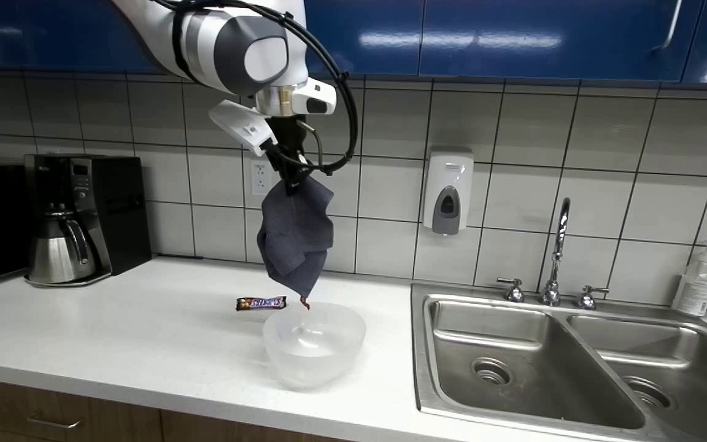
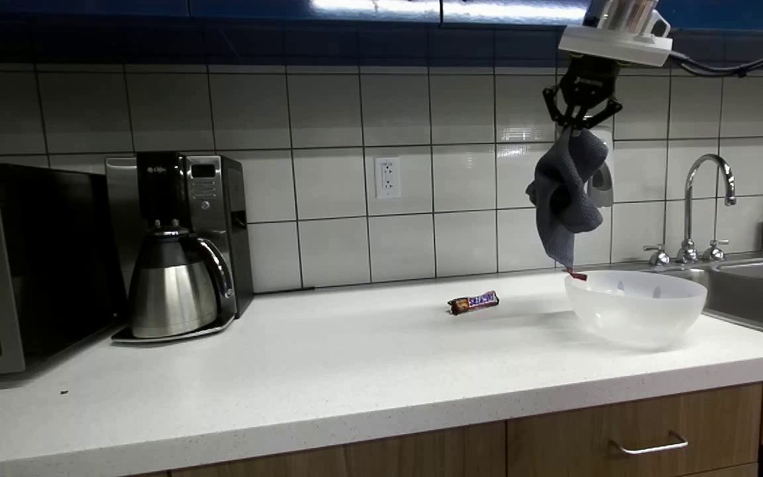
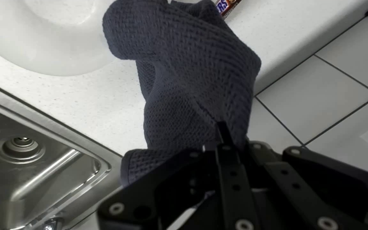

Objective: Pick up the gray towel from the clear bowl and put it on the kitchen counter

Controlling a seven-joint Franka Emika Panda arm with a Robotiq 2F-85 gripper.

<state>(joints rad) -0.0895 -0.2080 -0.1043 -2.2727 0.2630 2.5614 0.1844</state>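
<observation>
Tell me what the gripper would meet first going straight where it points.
Beyond the gray towel it holds, the gripper would probably meet the counter beside the clear bowl; depth is unclear, so the bowl itself is possible too.

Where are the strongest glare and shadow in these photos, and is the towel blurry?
In both exterior views, glare streaks the blue cabinets; in an exterior view, the tiles just below them are deeply shaded; in the wrist view, a bright reflection crosses the sink, and the gray towel looks fairly sharp, its weave showing clearly.
</observation>
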